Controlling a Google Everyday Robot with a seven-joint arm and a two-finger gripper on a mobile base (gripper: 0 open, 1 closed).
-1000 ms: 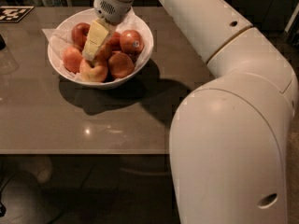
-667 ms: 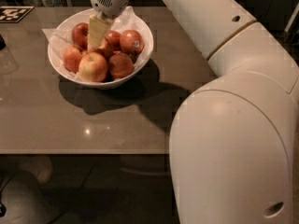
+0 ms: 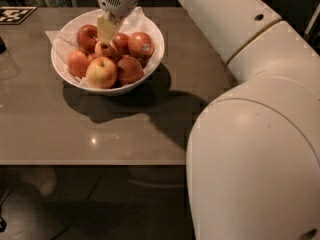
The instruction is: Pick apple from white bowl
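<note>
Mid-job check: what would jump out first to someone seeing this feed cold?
The bulky white robot arm fills the right side of the camera view, reaching across the brown table. At upper left, the gripper hangs over the white bowl, paper-lined and piled with red-orange apples.

likely a lab — fiducial tag (image 3: 14, 14) on the table (image 3: 125, 134); claw (image 3: 107, 31) over the white bowl (image 3: 131, 88).

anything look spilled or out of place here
Nothing stands out: the round red and yellowish apples all sit inside the wide white bowl, none on the brown table. The gripper hangs over the rear apples.
</note>
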